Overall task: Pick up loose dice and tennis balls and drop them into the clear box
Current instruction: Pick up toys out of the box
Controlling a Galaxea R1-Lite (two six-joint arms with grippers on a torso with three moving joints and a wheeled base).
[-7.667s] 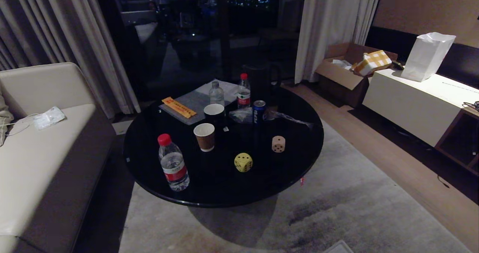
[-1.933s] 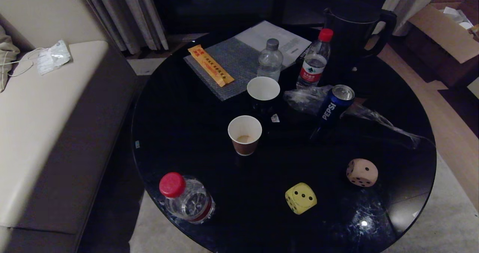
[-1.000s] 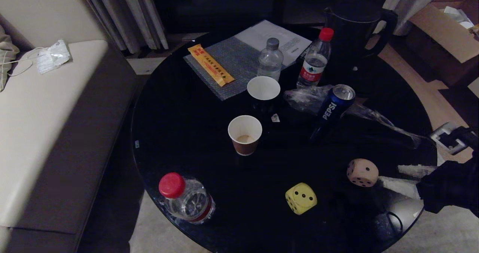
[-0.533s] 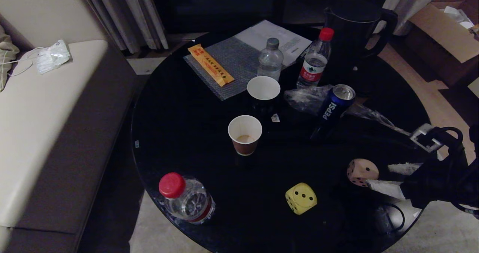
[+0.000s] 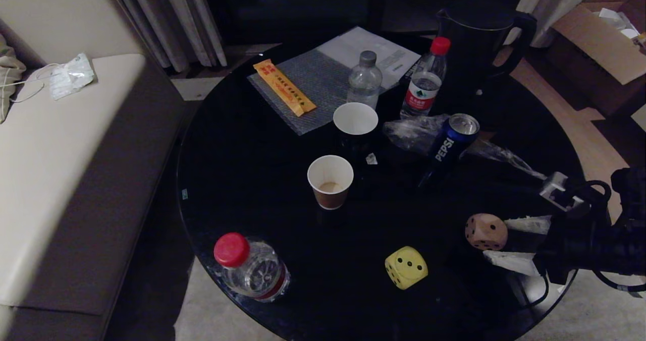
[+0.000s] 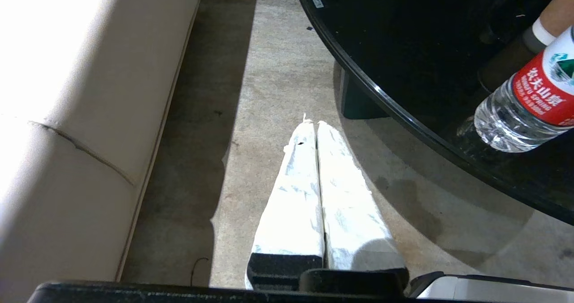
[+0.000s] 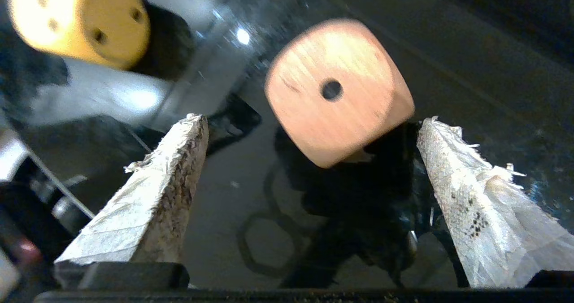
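A tan die point(image 5: 486, 231) and a yellow die point(image 5: 406, 267) lie on the near right part of the round black table point(image 5: 242, 179). My right gripper point(image 5: 497, 240) reaches in low from the right, open wide. Its white-wrapped fingertips are level with the tan die's right side. In the right wrist view the tan die point(image 7: 336, 88) sits just beyond the right gripper point(image 7: 312, 120), nearer one fingertip, and nothing is gripped. The yellow die point(image 7: 80, 20) lies farther off. My left gripper point(image 6: 311, 123) hangs shut over the carpet beside the table. The tennis balls and the clear box are out of view.
A red-capped water bottle point(image 5: 250, 268) stands at the near left edge. Two paper cups point(image 5: 330, 179), a Pepsi can point(image 5: 449, 144), two more bottles point(image 5: 424, 81), crumpled plastic wrap point(image 5: 411, 131) and a black kettle point(image 5: 474, 38) fill the middle and back. A sofa point(image 5: 60, 154) stands to the left.
My right arm has come in from the right edge and moved left up to the tan die, with its jaws spreading wider. The left arm has stayed still.
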